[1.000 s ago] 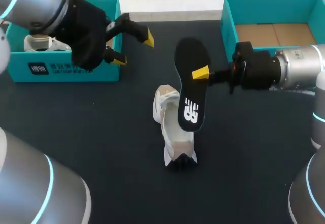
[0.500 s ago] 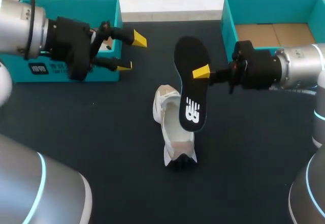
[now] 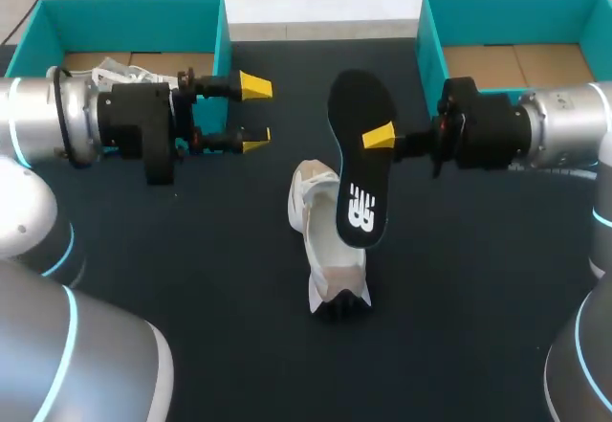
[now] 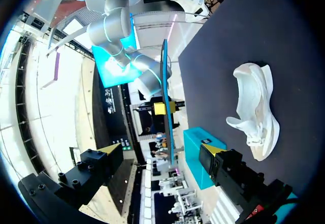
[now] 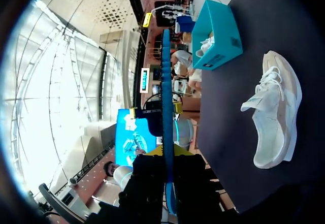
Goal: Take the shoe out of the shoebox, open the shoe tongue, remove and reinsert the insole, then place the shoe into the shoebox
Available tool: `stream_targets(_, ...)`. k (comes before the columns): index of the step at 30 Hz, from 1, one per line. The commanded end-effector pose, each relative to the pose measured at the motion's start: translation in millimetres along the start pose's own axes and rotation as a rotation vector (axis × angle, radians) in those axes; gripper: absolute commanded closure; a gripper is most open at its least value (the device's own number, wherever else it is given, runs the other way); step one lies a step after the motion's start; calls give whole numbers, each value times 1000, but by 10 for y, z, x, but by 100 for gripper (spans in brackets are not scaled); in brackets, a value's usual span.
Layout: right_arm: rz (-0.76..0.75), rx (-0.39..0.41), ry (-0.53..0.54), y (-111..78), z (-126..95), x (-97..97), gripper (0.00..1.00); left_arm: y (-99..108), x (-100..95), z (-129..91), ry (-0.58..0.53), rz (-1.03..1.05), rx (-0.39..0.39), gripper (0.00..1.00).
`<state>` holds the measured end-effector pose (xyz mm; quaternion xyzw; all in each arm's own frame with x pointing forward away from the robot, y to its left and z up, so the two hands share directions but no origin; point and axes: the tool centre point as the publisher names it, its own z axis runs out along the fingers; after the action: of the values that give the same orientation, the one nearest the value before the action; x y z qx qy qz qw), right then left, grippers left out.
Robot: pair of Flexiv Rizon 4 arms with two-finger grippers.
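The shoe [image 3: 325, 250] lies on the dark table [image 3: 191, 345], upright on its sole with the opening facing up. It is below and just beside the fingers of your right gripper [image 3: 382, 138], and neither gripper touches it.

Your right gripper is closed on the insole [image 3: 361, 159], pinching its edge about halfway along. One yellow fingertip [image 3: 379, 137] shows on the black face that is turned up. The insole hangs in the air out from those fingers: its lower end with the white mark sits over the shoe's opening, and its upper end reaches away past the fingers. From the head view you cannot tell whether that lower end touches the shoe. In the right wrist view the insole stands edge-on between the fingers, and the shoe lies off to one side of them on the table.

Your left gripper [image 3: 254, 111] is spread wide and holds nothing. It hangs well apart from the shoe, with its yellow tips pointing toward the insole. In the left wrist view the insole shows edge-on some way ahead of the open fingers, with the shoe beside it.

Behind that gripper's wrist stands a teal shoebox [image 3: 134, 11] with another white shoe [image 3: 124, 76] inside. A second teal shoebox [image 3: 507, 1] stands behind your right gripper's wrist.
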<state>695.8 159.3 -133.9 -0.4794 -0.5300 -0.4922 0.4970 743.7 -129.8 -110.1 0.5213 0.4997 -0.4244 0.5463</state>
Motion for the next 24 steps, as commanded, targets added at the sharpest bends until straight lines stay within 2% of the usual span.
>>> stream_targets(1, 8, -26, 2, -48, 143, -23, 100, 4, 80, 112, -176, -7, -2, 0)
stream_targets(17, 21, -25, -32, -149, 268, -93, 100, 73, 184, 394, -117, -43, 11, 0)
stream_targets(24, 64, -130, -53, -92, 285, -155, 100, 114, 259, 577, -93, -57, 18, 0)
